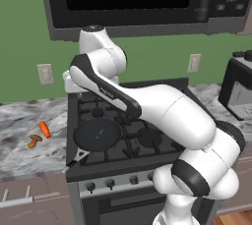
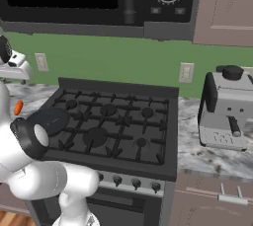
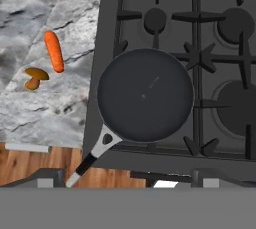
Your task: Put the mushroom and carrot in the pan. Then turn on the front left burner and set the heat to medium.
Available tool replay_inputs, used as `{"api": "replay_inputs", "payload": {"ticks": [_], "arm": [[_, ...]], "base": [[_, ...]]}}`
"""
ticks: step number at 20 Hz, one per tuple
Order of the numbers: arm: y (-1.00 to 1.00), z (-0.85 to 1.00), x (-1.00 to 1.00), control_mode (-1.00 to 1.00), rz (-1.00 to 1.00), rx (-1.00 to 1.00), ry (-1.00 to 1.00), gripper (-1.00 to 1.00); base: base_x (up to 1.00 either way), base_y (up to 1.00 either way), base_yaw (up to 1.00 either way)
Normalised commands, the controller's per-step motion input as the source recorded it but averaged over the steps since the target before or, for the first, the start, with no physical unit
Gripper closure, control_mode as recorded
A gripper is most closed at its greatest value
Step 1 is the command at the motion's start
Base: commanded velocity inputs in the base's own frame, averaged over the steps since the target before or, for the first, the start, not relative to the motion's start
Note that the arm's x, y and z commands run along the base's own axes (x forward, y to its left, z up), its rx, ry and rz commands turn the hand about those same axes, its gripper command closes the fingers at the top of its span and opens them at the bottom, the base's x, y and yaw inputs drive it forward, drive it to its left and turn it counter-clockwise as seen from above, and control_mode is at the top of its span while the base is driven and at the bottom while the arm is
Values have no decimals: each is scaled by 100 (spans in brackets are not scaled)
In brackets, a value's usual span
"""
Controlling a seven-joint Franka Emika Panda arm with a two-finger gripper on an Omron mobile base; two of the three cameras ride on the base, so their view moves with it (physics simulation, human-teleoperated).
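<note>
Mushroom [image 3: 36,77] and carrot [image 3: 54,51] lying side by side on the marble table [image 3: 30,108], just left of the stove [image 3: 102,33], almost touching, neither in the pan [image 3: 145,94] yet. Pan empty, sitting on the front left burner [image 1: 97,133], handle poking off the stove's front edge. Pincer high above the pan, spread wide, holding nothing. Best to swing left over the table, pick one piece first, come straight down with fingers across the carrot's narrow width, and avoid nudging the mushroom beside it. Burner cap hidden under the pan. Fingertips hard to make out at the bottom of the hand view. Knob [image 1: 90,186] markings too small to read.
</note>
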Motion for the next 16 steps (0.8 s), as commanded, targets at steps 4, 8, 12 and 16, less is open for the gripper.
{"api": "replay_inputs", "payload": {"ticks": [4, 8, 12, 16], "arm": [[37, 6, 0, -100, 0, 0, -2, -100], [33, 0, 0, -100, 0, 0, -2, -100], [30, -2, 6, -100, 0, 0, 1, -100], [3, -43, 31, -100, -16, 1, 4, -100]], "base": [[0, 0, 0], [0, 0, 0], [0, 0, 0], [0, 0, 0]]}}
